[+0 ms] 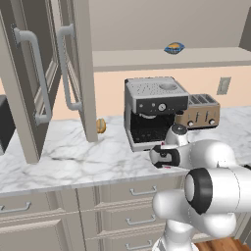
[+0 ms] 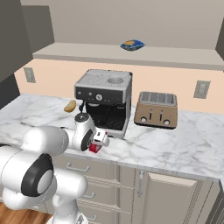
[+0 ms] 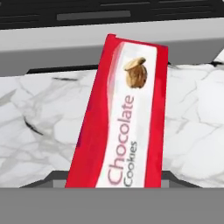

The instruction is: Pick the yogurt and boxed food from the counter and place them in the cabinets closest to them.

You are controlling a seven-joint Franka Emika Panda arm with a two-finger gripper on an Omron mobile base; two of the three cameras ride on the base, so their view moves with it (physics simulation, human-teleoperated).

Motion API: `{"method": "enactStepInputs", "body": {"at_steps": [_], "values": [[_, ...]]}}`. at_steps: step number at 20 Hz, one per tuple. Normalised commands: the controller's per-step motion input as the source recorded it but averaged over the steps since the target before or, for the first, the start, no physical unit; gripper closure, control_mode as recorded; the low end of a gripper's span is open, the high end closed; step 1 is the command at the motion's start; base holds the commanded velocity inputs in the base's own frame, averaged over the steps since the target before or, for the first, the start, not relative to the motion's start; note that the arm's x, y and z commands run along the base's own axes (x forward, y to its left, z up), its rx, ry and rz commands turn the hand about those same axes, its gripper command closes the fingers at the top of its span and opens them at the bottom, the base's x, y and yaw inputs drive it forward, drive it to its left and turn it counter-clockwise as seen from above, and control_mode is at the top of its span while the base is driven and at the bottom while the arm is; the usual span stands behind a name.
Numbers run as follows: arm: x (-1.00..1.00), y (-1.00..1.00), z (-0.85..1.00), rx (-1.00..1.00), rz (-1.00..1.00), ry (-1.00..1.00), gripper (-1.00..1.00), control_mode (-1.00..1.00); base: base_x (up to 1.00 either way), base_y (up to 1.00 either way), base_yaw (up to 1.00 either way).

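Grey-brown cabinets [image 1: 37, 73] hang open at the left; rightward, the hand [image 2: 99, 141] is low on the marble table [image 2: 175, 144] before the espresso machine [image 2: 105, 98], its jaws narrowed around the red boxed food [image 3: 124, 118]. A shallow grip near one end could let it swing or slip when lifted. Its label reads "Chocolate Cookies".

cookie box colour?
Red cookie box with a white strip down the front; clearest in the hand view.

The red box of chocolate cookies [image 3: 124, 118] stands tilted near the front edge of the white marble counter [image 2: 183, 144].
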Motion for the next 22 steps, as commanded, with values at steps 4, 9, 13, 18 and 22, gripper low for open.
{"method": "enactStepInputs", "body": {"at_steps": [4,9,13,18,22], "values": [[0.00,0.00,0.01,0.00,0.00,0.00,1.00,-1.00,0.00,0.00,0.00],[-0.06,0.00,0.44,0.01,-0.01,-0.03,1.00,-1.00,0.00,0.00,0.00],[-0.21,0.00,0.71,0.04,0.00,0.00,1.00,-1.00,0.00,0.00,0.00],[-0.31,0.00,0.70,0.02,0.00,0.00,1.00,-1.00,0.00,0.00,0.00],[-0.45,0.00,0.65,0.00,0.00,0.00,1.00,-1.00,0.00,0.00,0.00]]}}
